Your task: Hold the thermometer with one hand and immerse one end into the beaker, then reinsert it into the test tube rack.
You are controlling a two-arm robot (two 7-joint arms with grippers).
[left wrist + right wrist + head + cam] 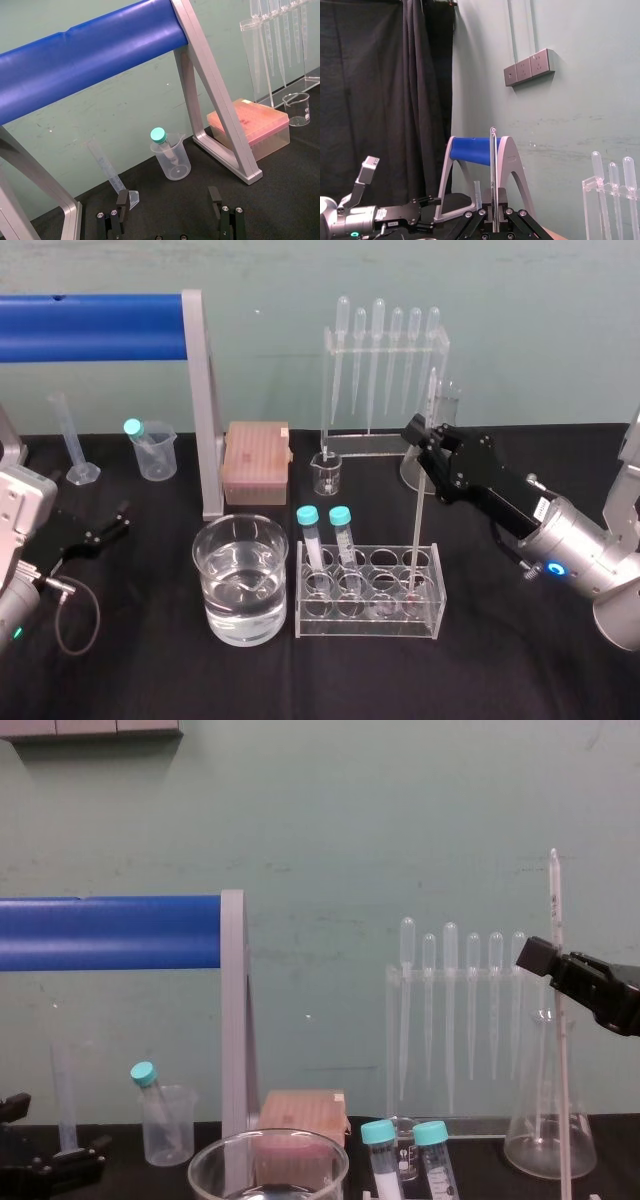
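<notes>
**Thermometer pinched upright, foot in the rack**

The black cloth-covered table [520, 670] fills the lower part of the head view. The large, wide, clear glass beaker [215, 590] sits at lower centre, about half full of water. That puts liquid within reach of a dipped end.

Just to its right stands the clear acrylic test tube rack [365, 627], with two teal-capped tubes at its left end.

From the right edge comes the long black two-fingered right gripper [424, 448] on its silver-grey wrist. It is clenched on the thermometer [416, 530], a very long, thin, whitish glass rod. The right wrist view shows the rod standing between the closed fingers.

The grasp is high on the rod, probably so that the lower length stayed free to clear the rack and enter the beaker. The rod is nearly vertical, and its small red tip [410, 592] rests in a hole at the rack's right end. Immersion looks already done.

The left gripper [108, 523] lies parked at the left edge with its fingers spread and empty.
</notes>
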